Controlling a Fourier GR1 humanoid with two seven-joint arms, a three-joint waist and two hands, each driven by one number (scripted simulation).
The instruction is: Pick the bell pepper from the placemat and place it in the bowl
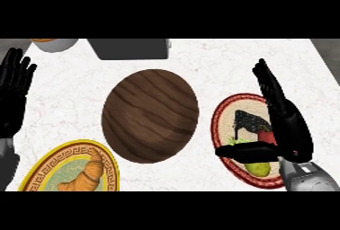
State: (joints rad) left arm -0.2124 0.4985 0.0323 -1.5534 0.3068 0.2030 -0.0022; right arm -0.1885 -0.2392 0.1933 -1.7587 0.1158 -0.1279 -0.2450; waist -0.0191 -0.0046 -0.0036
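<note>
On the round red-rimmed woven placemat [225, 112] the red-and-green bell pepper [260, 167] looked light, smooth, slippery; the right robot hand [285, 121], fingers straight, thumb across it, should cup its sides.

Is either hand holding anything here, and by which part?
Nothing is held. The right hand hovers open over the red-and-green bell pepper on the oval placemat; the left hand rests open at the left edge.
</note>
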